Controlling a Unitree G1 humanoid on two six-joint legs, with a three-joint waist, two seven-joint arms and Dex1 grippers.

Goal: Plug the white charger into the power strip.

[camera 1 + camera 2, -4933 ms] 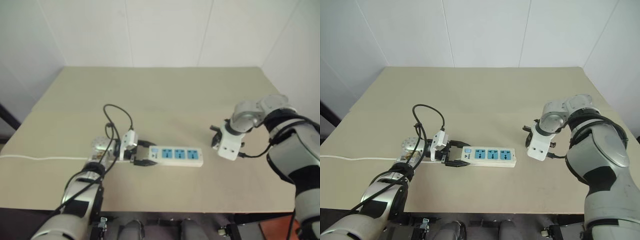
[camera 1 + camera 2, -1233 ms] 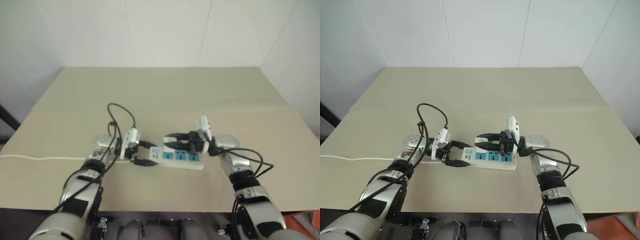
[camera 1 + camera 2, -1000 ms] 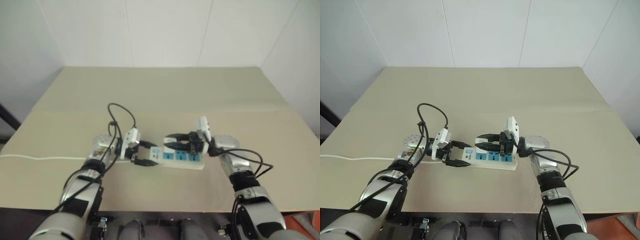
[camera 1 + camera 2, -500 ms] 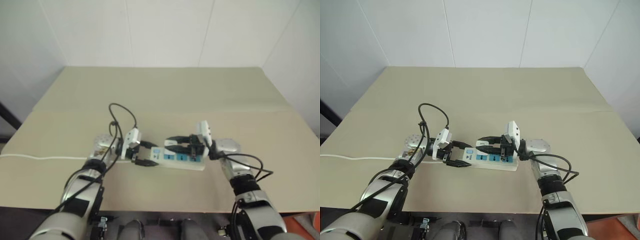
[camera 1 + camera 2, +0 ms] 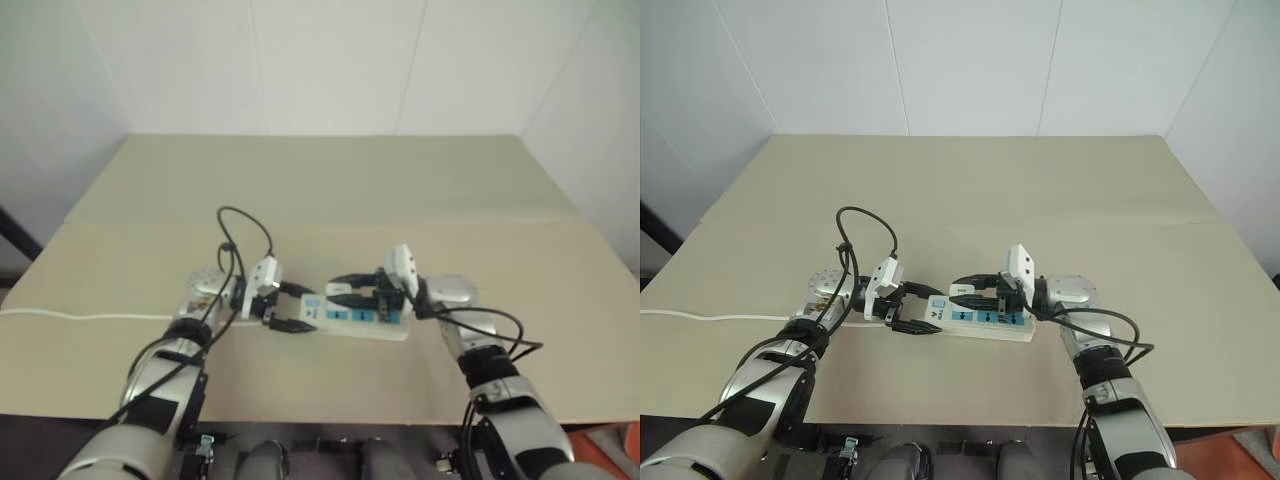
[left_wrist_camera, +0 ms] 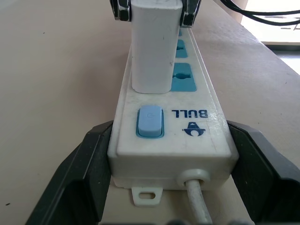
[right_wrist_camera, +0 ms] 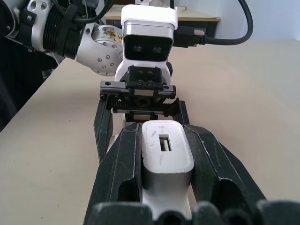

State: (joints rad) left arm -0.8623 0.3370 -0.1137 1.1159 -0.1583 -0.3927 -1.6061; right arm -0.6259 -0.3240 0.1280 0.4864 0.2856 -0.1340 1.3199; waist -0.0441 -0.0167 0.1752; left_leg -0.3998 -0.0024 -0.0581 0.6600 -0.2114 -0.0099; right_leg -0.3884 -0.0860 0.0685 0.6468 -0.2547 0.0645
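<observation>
The power strip lies across the near middle of the table, its blue switch towards my left arm. My left gripper is shut on that switch end, one black finger on each long side. The white charger stands upright on the strip just behind the switch, its base against the top face beside the blue sockets. How deep its pins sit is hidden. My right gripper is shut on the white charger from the opposite side, pointing at the left gripper.
A thin white cord runs from the strip off the table's left edge. Black cables loop above my left wrist. The tan table stretches open behind the strip, up to the white wall.
Since the oldest frames my right gripper has come from the table's right side to over the strip, carrying the charger. Within the last second it only shifted slightly. The left gripper has kept still.
</observation>
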